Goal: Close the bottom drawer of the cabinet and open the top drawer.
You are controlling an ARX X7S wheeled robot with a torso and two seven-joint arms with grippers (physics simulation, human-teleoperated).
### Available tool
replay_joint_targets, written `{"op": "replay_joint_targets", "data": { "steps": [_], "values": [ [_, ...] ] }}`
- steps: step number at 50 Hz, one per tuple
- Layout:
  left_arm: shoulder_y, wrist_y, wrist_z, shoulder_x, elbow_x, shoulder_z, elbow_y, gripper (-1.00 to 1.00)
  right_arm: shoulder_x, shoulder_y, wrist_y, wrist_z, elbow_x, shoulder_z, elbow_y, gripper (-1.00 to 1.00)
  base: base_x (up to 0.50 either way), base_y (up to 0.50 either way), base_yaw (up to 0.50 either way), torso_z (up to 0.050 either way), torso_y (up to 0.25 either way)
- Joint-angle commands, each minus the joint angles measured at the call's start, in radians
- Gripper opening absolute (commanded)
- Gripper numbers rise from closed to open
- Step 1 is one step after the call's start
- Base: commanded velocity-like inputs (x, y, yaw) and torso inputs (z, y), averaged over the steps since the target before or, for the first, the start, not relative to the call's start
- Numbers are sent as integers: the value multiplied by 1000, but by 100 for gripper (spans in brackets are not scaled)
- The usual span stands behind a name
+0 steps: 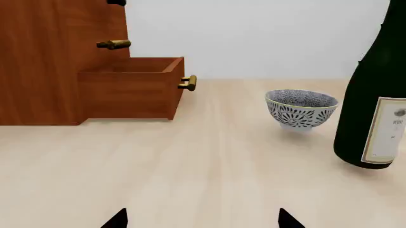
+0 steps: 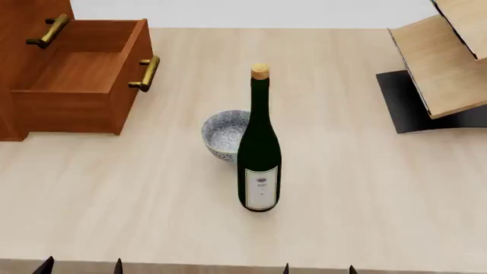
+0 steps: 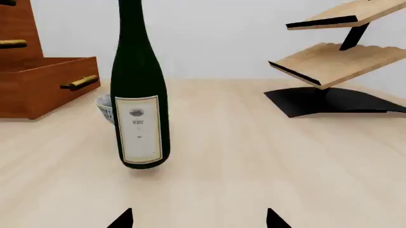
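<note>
Grippers: your left gripper and right gripper both sit spread wide, empty.
Wine bottle: upright, touching nothing you hold.
Bottom drawer: pulled out, beyond-left of the bottle.
Bowl: just behind the bottle.

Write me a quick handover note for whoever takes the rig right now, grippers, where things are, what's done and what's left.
Left gripper and right gripper: both open, empty, low at the near table edge.
The cabinet stands at the table's far left. Its bottom drawer is pulled out and looks empty; its brass handle faces the table's middle.
A wine bottle stands upright mid-table, in front of a patterned bowl; a pale wooden rack is far right.
Done: nothing.
Left: push the bottom drawer shut, then pull open the top drawer, barely in view.
</note>
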Motion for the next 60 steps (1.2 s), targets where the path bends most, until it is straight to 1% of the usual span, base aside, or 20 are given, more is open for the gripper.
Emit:
{"op": "replay_joint_targets", "data": {
  "steps": [1, 11, 13, 14, 16, 25, 41, 50, 57, 60],
  "values": [
    [0, 0, -11, -10, -10, 11, 0, 100, 9, 0, 0, 13, 9, -13, 0, 100, 0, 0, 0, 0, 0],
    [-1, 6, -33, -44, -50, 48, 17, 100, 36, 8, -1, 47, 35, -58, 11, 100, 0, 0, 0, 0, 0],
    [5, -4, -26, -50, -66, 54, 38, 100, 40, 9, 7, 53, 39, -65, 6, 100, 0, 0, 0, 0, 0],
    [11, 13, -9, -47, -108, 46, 51, 100, 42, 10, 6, 56, 40, -68, 7, 100, 0, 0, 0, 0, 0],
    [11, -15, -22, -61, -77, 66, 71, 100, 46, 12, 6, 62, 43, -72, 10, 100, 0, 0, 0, 50, 0],
    [4, -60, -59, -77, -74, 77, 160, 100, 62, 14, 27, 82, 58, -89, -12, 100, 0, 0, 0, 50, 0],
    [-13, -82, -89, -97, -94, 89, 192, 100, 88, 10, 58, 109, 84, -104, -66, 100, 0, 0, 0, 50, 0],
    [-71, -113, -89, -126, -98, 97, 216, 100, 121, 24, 124, 135, 96, -85, -154, 100, 0, 0, 0, 50, 0],
    [-135, -170, -87, -147, -117, 92, 263, 100, 151, 49, 193, 143, 111, -69, -231, 100, 0, 0, 0, 50, 0],
    [-176, -223, -85, -154, -144, 79, 289, 100, 163, 71, 230, 146, 114, -66, -260, 100, 0, 0, 0, 50, 0]
  ]
}}
